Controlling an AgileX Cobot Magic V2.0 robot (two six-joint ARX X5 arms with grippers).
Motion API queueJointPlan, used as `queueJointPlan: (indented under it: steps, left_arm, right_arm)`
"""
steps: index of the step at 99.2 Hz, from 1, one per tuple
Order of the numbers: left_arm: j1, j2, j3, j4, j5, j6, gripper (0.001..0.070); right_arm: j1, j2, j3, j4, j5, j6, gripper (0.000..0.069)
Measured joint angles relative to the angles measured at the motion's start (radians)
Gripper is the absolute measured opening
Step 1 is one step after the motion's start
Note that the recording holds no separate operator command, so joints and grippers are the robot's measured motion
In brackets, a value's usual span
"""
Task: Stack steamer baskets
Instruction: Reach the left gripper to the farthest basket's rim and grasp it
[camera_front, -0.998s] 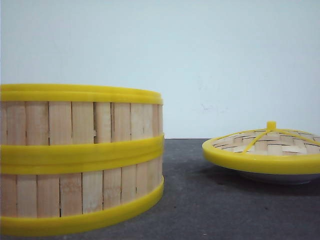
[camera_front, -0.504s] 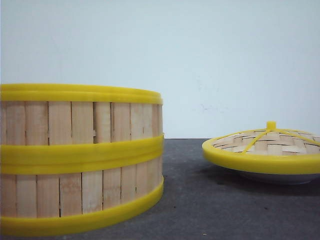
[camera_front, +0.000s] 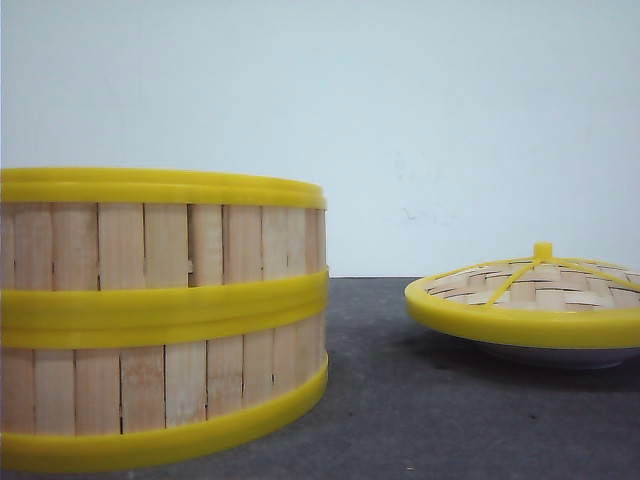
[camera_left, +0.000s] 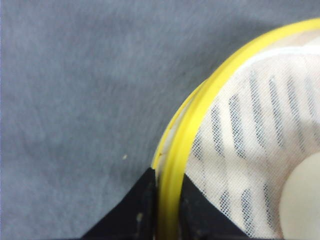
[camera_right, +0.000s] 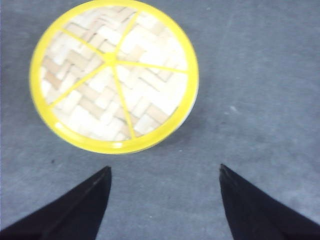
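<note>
I see my left gripper (camera_left: 167, 200) jaws pinching separate steamer basket (camera_front: 160, 240) rim; right gripper (camera_right: 165, 200) jaws spread above lid (camera_right: 114, 75).

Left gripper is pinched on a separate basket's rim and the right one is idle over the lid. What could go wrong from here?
1. The left gripper straddles the rim of a separate steamer basket; pulling sideways could drag it across the table.
2. Its white liner and a pale round item could shift.
3. The right gripper, open above the lid, could knock it when descending.

Bare table (camera_front: 400, 400) lies between stacked steamer baskets (camera_front: 160, 320) and lid (camera_front: 530, 300); both block the sides.
</note>
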Motion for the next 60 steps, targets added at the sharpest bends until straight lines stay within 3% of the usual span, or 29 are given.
queueJointPlan:
  steps: [21, 39, 60]
  left_arm:
    - [0.0, 0.0, 0.2, -0.134, 0.009, 0.008, 0.0023]
    - [-0.003, 0.0, 0.374, -0.306, 0.081, 0.018, 0.0023]
    - [-0.062, -0.049, 0.41, -0.442, 0.098, 0.048, 0.0023]
  right_arm:
    - [0.0, 0.0, 0.0, 0.0, -0.002, 0.006, 0.0421]
    - [0.0, 0.0, 0.0, 0.002, -0.002, 0.006, 0.0421]
    - [0.0, 0.0, 0.0, 0.014, -0.002, 0.006, 0.0421]
